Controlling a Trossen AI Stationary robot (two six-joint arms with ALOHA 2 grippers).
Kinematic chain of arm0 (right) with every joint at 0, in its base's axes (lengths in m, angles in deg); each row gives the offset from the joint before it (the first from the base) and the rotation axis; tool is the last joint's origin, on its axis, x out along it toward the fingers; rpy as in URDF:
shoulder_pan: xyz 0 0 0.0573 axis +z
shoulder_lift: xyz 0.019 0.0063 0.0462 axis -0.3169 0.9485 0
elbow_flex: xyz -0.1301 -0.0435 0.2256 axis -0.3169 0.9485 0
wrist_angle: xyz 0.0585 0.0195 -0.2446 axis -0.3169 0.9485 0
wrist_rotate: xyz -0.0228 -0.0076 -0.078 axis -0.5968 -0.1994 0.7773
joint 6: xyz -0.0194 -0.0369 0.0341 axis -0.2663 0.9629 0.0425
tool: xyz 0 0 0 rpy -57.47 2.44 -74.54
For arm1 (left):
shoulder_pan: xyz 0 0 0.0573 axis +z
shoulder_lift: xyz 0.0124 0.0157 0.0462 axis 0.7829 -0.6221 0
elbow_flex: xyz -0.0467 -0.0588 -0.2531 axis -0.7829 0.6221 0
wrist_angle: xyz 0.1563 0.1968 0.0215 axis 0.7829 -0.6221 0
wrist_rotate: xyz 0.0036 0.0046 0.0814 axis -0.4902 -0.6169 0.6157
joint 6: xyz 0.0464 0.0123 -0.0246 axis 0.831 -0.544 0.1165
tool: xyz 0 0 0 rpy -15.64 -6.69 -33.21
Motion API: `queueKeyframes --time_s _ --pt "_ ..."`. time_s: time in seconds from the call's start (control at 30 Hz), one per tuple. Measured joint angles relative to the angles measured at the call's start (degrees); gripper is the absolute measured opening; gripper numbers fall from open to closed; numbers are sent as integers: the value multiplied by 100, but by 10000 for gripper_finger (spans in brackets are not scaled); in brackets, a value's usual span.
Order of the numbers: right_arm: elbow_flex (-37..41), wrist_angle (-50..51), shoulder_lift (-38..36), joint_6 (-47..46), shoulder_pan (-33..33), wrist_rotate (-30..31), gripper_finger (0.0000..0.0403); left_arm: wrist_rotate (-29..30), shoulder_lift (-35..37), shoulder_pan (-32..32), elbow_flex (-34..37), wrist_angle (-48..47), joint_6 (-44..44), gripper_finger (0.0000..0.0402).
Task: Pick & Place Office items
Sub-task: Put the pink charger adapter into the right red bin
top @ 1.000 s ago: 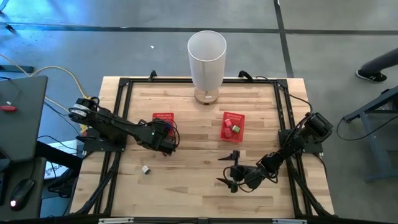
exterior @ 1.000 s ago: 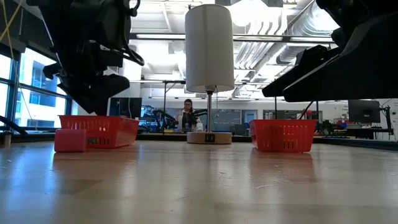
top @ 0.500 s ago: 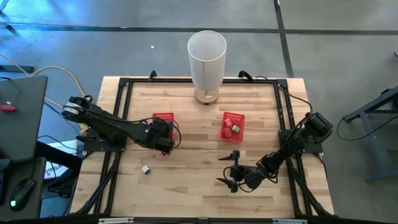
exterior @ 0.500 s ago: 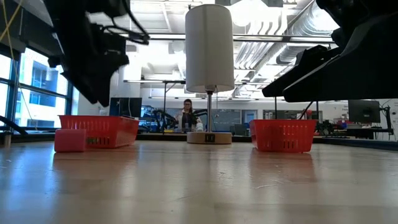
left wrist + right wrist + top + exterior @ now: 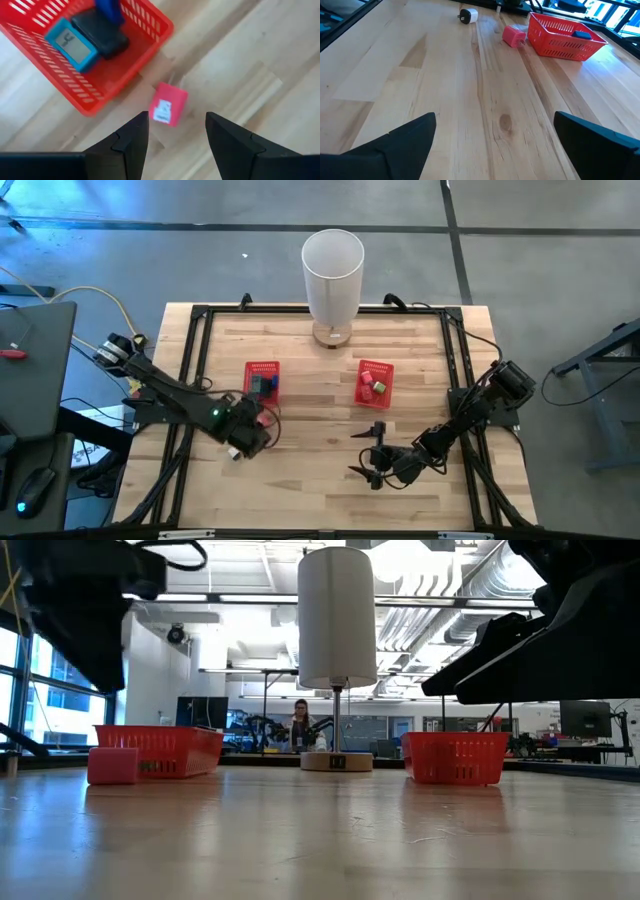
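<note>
Red mesh marks the two small baskets on the pale wood table [image 5: 300, 470] in the high view: the left basket [image 5: 262, 378] holds dark and blue items, the right basket [image 5: 375, 381] red and green ones. The left gripper [image 5: 243, 442] hangs over the table's near left part, covering whatever lies beneath it. The right gripper [image 5: 372, 452] waits near the front right, fingers spread wide and empty.

In the low view a small pink block [image 5: 112, 765] sits just beside the left basket.

In the left wrist view the block lies between and beyond the two dark fingers [image 5: 131, 140], which stand apart around nothing, pointing steeply down.

In the right wrist view a small white-and-black object [image 5: 467, 16], possibly a plug, lies near the block.

Descending off-centre could knock the block against the basket wall or tip it rather than catch it.
</note>
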Motion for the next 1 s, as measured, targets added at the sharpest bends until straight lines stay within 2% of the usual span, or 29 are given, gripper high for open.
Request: queueKeyframes --time_s 0.2,0.37,1.0 --pt "0 -7 0 0 0 -118 394 4 -6 -418 0 53 -428 186" --pt "0 -5 0 -60 0 -151 394 5 -43 -487 0 57 -865 186" --pt "0 94 0 -59 0 -297 394 -75 -591 -305 0 587 -66 186"
